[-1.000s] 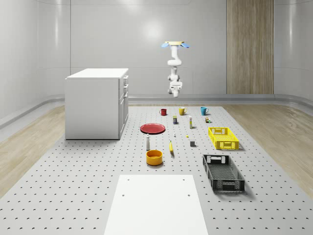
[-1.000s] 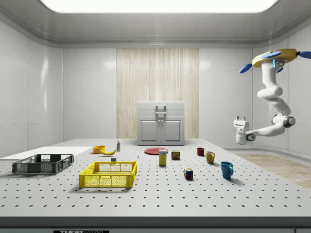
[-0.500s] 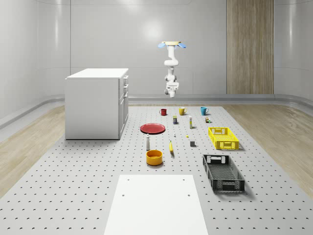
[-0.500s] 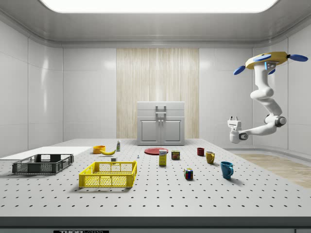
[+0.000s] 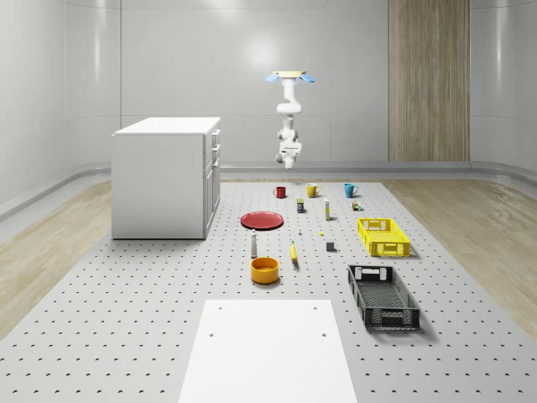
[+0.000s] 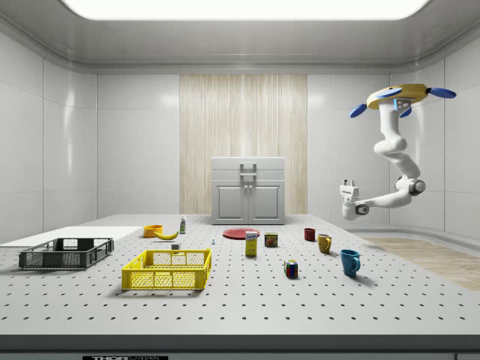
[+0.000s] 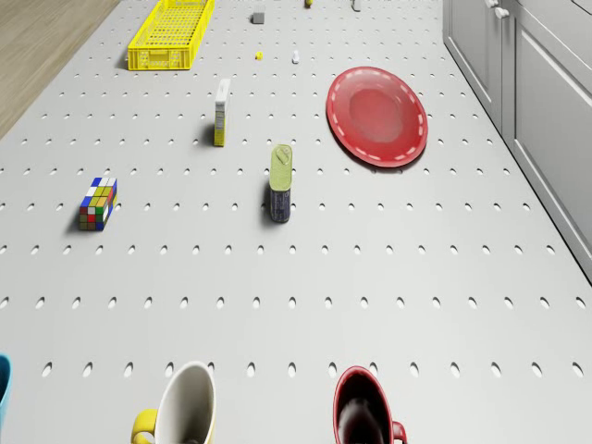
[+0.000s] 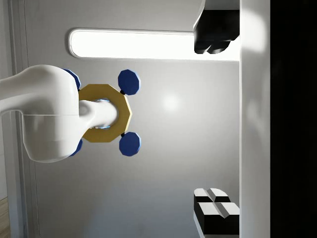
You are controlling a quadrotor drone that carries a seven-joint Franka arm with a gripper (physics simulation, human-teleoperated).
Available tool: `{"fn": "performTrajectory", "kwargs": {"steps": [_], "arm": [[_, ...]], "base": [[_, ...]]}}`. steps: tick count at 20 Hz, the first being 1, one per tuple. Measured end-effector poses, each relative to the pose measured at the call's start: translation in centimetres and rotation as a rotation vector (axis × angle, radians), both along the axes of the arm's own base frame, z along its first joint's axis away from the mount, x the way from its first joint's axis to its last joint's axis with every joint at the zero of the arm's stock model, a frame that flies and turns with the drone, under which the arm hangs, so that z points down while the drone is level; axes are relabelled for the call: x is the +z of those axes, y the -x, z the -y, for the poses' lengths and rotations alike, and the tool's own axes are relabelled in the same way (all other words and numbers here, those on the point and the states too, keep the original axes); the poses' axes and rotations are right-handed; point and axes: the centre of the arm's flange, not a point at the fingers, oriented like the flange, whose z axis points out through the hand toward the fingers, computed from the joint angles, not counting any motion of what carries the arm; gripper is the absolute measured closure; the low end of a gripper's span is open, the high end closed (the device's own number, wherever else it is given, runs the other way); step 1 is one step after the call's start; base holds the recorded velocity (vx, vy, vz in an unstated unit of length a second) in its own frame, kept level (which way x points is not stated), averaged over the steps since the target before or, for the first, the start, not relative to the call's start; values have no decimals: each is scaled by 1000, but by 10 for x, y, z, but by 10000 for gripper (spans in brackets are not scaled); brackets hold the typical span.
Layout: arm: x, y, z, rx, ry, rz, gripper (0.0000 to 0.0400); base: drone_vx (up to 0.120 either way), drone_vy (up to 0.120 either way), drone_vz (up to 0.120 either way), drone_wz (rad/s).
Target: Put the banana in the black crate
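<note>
One banana (image 5: 294, 253) is lying on the perforated table (image 5: 134, 319), well apart from the gripper (image 6: 348, 184), at about 6 o'clock from it in the whole-scene view. The gripper is pointing upward with its fingers (image 8: 214, 208) spread open, holding nothing. The drone (image 6: 396, 96) is hovering high just beyond the table's far end, past the mugs. The black crate (image 5: 383, 295) and the yellow crate (image 5: 383, 237) are seemingly sitting empty. A white cabinet (image 5: 166, 176) is standing near grey walls.
</note>
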Motion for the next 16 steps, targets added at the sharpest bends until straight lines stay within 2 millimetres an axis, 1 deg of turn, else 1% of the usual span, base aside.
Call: {"fn": "performTrajectory", "kwargs": {"steps": [2,6,9,11,13,16], "arm": [[0,0,-3,-1,27,1,0],[-1,0,-11,-3,116,4,0],[-4,1,-23,-7,235,6,0],[-9,1,-34,-10,354,8,0],[-16,0,-48,-14,515,9,0],[-40,0,-73,-24,859,9,0]], "base": [[120,-120,0,0],[120,0,0,0],[120,0,0,0],[120,0,0,0],[120,0,0,0],[120,0,0,0]]}}
